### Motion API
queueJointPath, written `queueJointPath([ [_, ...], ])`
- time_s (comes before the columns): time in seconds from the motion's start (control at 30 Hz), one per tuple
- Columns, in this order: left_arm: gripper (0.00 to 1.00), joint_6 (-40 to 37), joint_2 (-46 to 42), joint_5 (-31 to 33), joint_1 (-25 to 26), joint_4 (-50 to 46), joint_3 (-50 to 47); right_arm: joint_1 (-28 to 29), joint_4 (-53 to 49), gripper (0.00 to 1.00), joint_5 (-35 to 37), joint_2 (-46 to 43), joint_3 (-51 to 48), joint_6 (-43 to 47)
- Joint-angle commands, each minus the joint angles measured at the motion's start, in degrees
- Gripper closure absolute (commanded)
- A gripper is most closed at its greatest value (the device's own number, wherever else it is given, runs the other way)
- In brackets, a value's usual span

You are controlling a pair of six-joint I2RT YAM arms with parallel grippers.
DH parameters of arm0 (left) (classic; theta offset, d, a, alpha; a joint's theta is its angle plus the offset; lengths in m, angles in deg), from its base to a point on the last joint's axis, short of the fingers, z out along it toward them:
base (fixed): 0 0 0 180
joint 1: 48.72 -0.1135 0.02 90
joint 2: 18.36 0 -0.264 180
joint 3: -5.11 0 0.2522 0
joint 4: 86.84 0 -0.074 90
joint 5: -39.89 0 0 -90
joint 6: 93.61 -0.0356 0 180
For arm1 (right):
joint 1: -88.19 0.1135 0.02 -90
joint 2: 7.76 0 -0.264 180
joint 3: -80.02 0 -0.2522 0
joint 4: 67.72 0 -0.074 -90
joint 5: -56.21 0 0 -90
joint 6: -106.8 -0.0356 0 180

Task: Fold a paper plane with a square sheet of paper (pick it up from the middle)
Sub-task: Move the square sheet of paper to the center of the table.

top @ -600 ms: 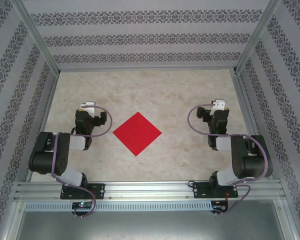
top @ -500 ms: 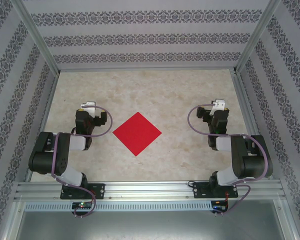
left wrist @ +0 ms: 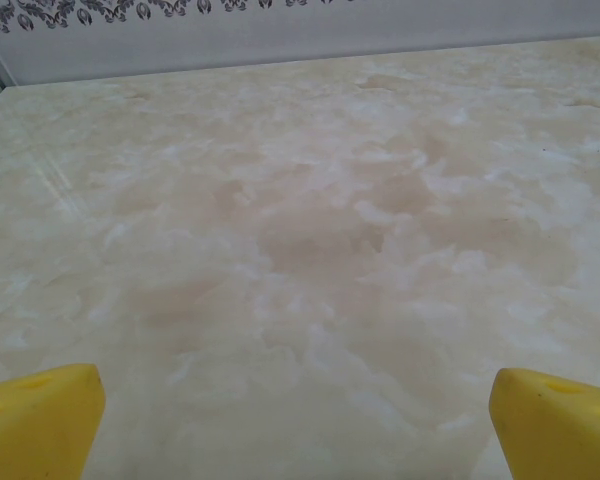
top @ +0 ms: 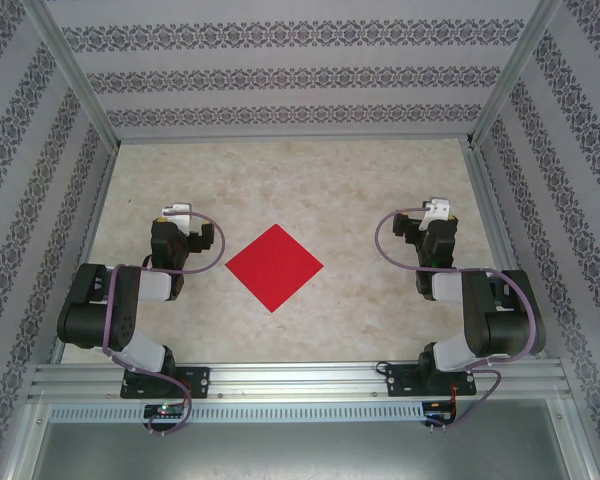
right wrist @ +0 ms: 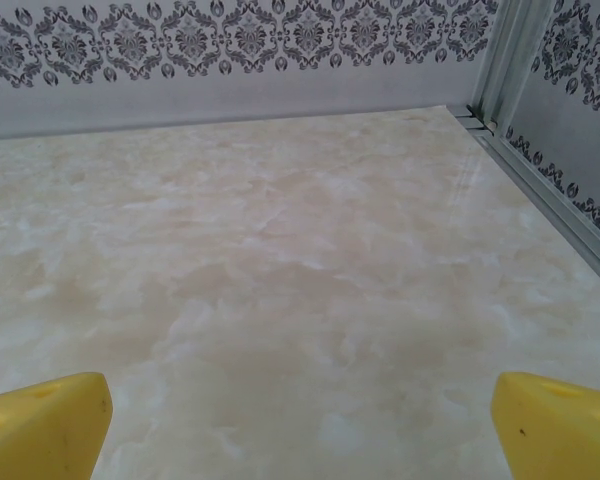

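1. Patterned walls [top: 280, 75] enclose the pale marbled surface [top: 310, 180]. On it the square sheet of paper [top: 274, 266] lies flat and unfolded, turned so that its corners point like a diamond.
2. The sheet sits between the two sets of fingers, to the right of the left ones and to the left of the right ones. It is nearer the left set and touches neither.
3. The left arm [top: 110, 305] is folded back on itself above its base, with its wrist reaching forward towards the far wall. The right arm [top: 490, 315] mirrors it on the other side.
4. The left fingers [left wrist: 35, 425] stand wide apart, their yellow tips at the two lower corners of the left wrist view. Bare surface lies between and ahead of them, and they hold nothing.
5. The right fingers [right wrist: 40, 420] are spread just as wide and grip nothing. Ahead of them the bare surface runs to the far wall, with a metal frame rail [right wrist: 540, 190] off to their right.
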Motion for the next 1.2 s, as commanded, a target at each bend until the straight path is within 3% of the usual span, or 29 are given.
queueJointPath([
  [0.0,0.00,-0.77,0.48,-1.19,0.47,2.38,1.00,-0.67,1.97,0.02,-1.49,0.50,1.15,0.74],
  [0.2,0.00,-0.97,0.30,-1.37,0.46,2.56,0.86,-0.63,2.54,0.02,-1.43,0.26,0.77,0.85],
  [0.3,0.00,-1.07,-1.82,-1.76,0.47,-1.71,2.32,0.03,0.98,0.02,-0.72,-1.78,0.78,1.67],
  [0.37,0.00,-0.15,-5.10,0.32,0.47,-7.08,3.73,1.76,-4.35,0.02,1.94,-5.91,2.16,2.88],
  [0.47,0.00,1.91,-10.33,3.19,0.47,-15.80,6.16,5.57,-20.25,0.02,8.66,-12.12,8.17,3.19],
  [0.63,0.00,10.11,-17.90,7.91,0.47,-29.10,11.07,10.32,-40.96,0.02,11.60,-14.62,20.61,-6.78],
  [0.77,0.00,15.58,-22.34,7.99,0.47,-42.07,17.06,16.22,-53.99,0.02,12.38,-9.72,31.35,-12.24],
  [0.9,0.00,17.88,-23.75,7.37,0.47,-51.58,23.15,25.31,-62.43,0.02,10.62,-0.63,41.53,-11.62],
  [1.17,0.00,20.02,-24.60,4.81,0.42,-56.37,26.41,37.38,-74.72,0.02,4.99,17.00,57.23,-6.13],
])
